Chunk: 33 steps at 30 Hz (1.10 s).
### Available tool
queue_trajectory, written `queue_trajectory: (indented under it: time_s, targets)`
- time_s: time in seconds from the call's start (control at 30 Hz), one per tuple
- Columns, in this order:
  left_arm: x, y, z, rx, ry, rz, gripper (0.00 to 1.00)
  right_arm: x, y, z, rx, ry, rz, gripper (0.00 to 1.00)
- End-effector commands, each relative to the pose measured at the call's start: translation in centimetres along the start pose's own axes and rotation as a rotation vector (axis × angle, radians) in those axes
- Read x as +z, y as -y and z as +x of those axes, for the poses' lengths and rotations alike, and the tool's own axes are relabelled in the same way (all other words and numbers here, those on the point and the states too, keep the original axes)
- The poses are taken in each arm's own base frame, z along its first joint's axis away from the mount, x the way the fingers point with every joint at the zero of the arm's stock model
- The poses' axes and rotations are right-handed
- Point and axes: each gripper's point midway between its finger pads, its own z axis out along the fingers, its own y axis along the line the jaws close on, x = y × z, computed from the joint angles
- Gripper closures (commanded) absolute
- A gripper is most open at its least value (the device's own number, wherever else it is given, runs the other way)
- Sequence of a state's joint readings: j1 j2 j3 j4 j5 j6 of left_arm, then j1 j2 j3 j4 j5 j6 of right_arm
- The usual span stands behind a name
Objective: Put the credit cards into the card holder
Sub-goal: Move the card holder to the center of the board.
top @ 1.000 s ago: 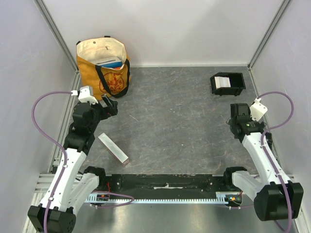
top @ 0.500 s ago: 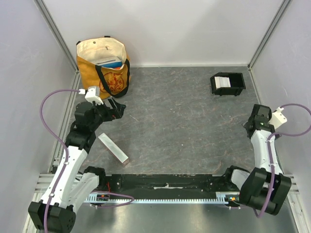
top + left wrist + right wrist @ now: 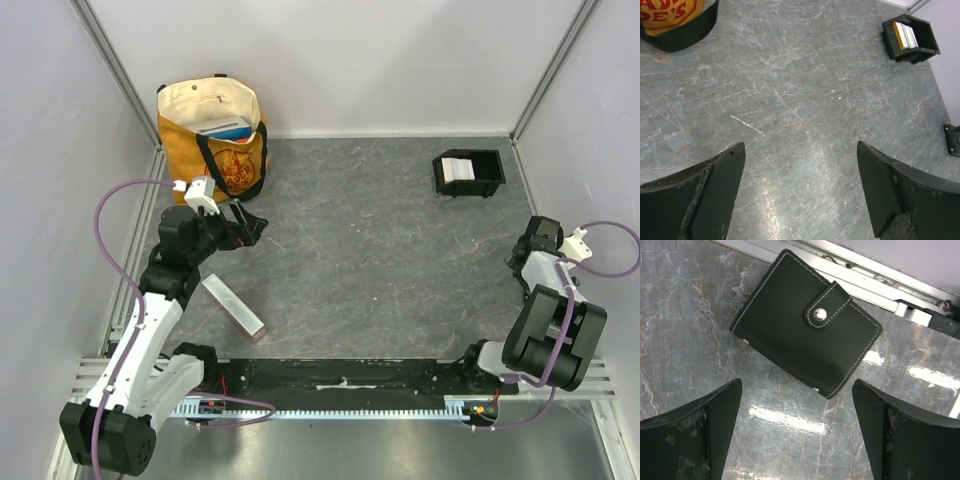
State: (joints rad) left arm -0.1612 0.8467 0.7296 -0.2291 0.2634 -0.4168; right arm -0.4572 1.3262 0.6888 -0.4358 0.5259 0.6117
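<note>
1. Credit cards: one stack stands on edge in the left compartment of the card holder, at the far right of the table. One orange-gold edge shows beside several pale ones, packed too tightly to count.
2. One tote bag, orange and cream, stands in the far left corner with something blue and white showing in its mouth.
3. One left gripper, jaws spread wide and holding nothing, hangs over the grey table just right of the bag.
4. One long pale block lies flat and slanted beside the left arm.
5. One card holder, black with two side-by-side compartments, sits well apart from both grippers.
6. One right gripper, jaws equally wide and gripping nothing, points down near the table's right edge.
7. One black folding wallet, snapped shut, lies flat beneath that gripper, just beside a metal rail.
8. The overhead view shows the bag, block and holder together, but the folded right arm hides the wallet, which appears only in the right wrist view. The orange-gold card edge shows only in the left wrist view.
</note>
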Motion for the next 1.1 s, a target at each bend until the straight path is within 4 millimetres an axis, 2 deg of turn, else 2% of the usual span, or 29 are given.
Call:
queue_trajectory:
  time_s: [0.0, 0.07, 0.13, 0.27, 0.37, 0.43, 0.57, 0.7, 0.77, 0.87, 0.97, 1.07]
  targets:
    - [0.0, 1.3, -1.0, -0.008, 0.031, 0.058, 0.03, 1.1, -1.2, 0.2, 0.003, -0.008, -0.04, 0.02]
    - [0.0, 1.4, -1.1, -0.009, 0.033, 0.061, 0.03, 1.6, -1.3, 0.8, -0.011, -0.023, -0.046, 0.02]
    - [0.0, 1.5, -1.0, -0.013, 0.03, 0.07, 0.03, 1.8, -2.4, 1.3, -0.028, -0.041, -0.108, 0.02]
    - [0.0, 1.7, -0.9, -0.004, 0.016, 0.08, 0.03, 1.4, -3.4, 0.0, -0.056, 0.006, -0.167, 0.02]
    - [-0.3, 1.5, -0.9, 0.001, 0.025, 0.069, 0.03, 1.6, -1.9, -1.4, -0.032, 0.067, -0.105, 0.02]
    - [-0.5, 1.4, -0.9, -0.001, 0.033, 0.064, 0.03, 2.0, -1.3, -1.4, -0.006, 0.056, -0.098, 0.02]
    - [-0.7, 1.5, -1.0, 0.0, 0.042, 0.063, 0.03, 3.3, -1.8, 0.9, -0.019, -0.051, -0.114, 0.02]
    - [-0.8, 1.7, -1.1, -0.001, 0.042, 0.07, 0.03, 4.0, -3.3, 4.8, -0.047, -0.236, -0.174, 0.02]
    - [-0.9, 1.7, -1.0, -0.004, 0.045, 0.07, 0.04, 3.6, -3.9, 6.5, -0.048, -0.305, -0.218, 0.04]
    - [-0.8, 1.6, -1.1, -0.01, 0.048, 0.067, 0.03, 2.0, -4.6, 7.2, -0.043, -0.342, -0.304, 0.13]
    - [-0.6, 1.6, -0.9, -0.016, 0.037, 0.07, 0.03, 0.2, -5.4, 8.0, -0.051, -0.361, -0.397, 0.15]
    - [-0.4, 1.6, -0.7, -0.021, 0.028, 0.071, 0.04, -0.7, -5.1, 9.4, -0.107, -0.366, -0.408, 0.15]
